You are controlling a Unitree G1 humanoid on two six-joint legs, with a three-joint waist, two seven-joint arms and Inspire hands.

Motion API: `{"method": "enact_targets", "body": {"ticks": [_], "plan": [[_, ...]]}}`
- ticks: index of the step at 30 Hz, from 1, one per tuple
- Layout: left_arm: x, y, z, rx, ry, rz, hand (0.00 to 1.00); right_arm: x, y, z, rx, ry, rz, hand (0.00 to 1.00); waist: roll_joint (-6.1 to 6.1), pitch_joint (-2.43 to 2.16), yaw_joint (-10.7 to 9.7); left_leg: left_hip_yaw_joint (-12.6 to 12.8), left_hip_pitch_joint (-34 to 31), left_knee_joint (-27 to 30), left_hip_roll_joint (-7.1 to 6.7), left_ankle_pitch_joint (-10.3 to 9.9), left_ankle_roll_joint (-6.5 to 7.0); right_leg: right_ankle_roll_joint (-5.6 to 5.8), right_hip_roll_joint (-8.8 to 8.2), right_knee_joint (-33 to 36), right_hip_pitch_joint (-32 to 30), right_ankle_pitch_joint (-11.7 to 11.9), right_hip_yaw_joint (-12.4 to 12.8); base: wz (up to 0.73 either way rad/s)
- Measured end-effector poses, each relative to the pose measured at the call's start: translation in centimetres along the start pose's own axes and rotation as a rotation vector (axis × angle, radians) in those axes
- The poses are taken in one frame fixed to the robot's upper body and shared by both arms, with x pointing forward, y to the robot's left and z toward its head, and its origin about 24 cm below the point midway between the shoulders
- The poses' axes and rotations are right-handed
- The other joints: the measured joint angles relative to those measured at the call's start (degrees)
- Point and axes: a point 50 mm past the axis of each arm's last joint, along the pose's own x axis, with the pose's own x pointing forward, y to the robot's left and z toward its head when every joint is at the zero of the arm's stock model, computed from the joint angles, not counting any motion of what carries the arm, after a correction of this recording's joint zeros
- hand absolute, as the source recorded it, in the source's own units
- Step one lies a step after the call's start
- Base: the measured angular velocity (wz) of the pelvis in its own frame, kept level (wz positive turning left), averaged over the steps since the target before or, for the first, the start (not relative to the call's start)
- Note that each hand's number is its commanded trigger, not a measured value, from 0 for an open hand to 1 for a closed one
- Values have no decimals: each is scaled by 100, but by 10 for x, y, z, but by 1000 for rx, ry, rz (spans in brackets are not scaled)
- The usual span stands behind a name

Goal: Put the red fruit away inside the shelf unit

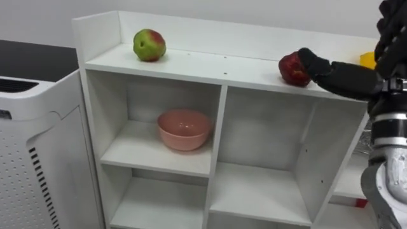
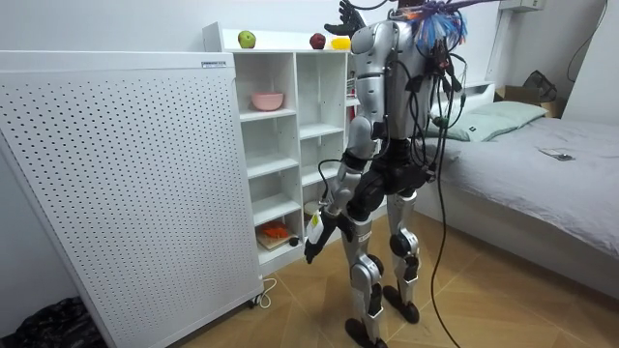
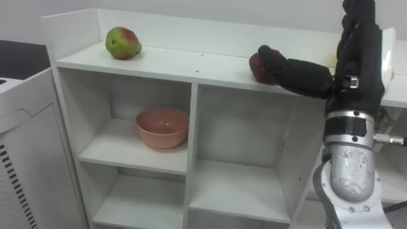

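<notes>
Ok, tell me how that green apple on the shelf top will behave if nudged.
Round and smooth, the green apple would probably roll rather than slide. The shelf top has a raised back but an open front, so a forward nudge could drop it.

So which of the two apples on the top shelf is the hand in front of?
The dark red apple, toward the right; the right hand is in front of it. The green-and-red apple sits alone at the left end.

A green-red apple (image 1: 149, 45) sits on the left of the white closet (image 1: 203, 65) top. A red apple (image 1: 291, 69) lies well right.
</notes>
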Motion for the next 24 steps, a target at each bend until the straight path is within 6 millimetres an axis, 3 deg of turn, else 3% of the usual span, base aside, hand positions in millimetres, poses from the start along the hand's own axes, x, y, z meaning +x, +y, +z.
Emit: {"method": "enact_targets", "body": {"ticks": [11,18,24], "plan": [[1,5,6,2,-22,-20,0,-4,7,-18,7,101,79,0,-20,-14,50,-1,11,9,0,1,0,0,-2,-3,0,0,-11,0],[2,10,1,9,-11,-30,0,-3,3,-21,20,129,103,0,-122,-79,96,-62,-3,20,2,4,-3,0,-12,-4,19,0,-155,3],[2,13,0,12,-10,-24,0,-3,6,-22,25,135,127,0,-140,-40,130,-67,27,18,0,4,-3,0,-14,-7,52,0,-152,0]]}}
